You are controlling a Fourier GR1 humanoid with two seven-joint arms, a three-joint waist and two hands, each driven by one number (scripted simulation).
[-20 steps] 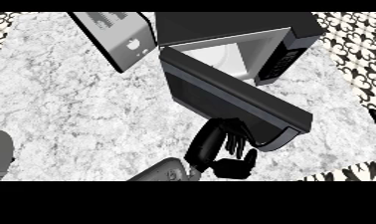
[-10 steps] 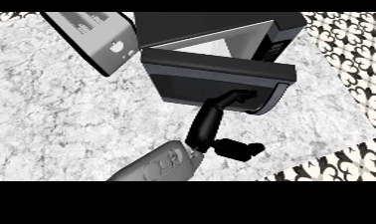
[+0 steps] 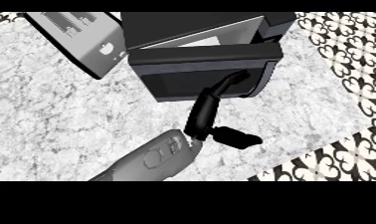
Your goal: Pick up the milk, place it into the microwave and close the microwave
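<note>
You see the microwave (image 3: 198, 34) at the top of the counter (image 3: 66, 113), its dark door (image 3: 202, 71) swung most of the way toward the body, with only a thin pale strip of the inside showing above the door's upper edge. Your left hand (image 3: 209, 113) reaches up from the grey forearm (image 3: 150, 158) at the lower middle; its fingers (image 3: 231, 79) are stretched straight and held together, their tips touching the door's front near its right end, and the thumb (image 3: 236, 137) sticks out to the right, apart from them. The hand holds nothing. You cannot make out the milk anywhere; it may sit inside the microwave, but the door hides that space. A grey toaster (image 3: 81, 39) lies just left of the microwave, tilted in the view. Your right hand does not show
</note>
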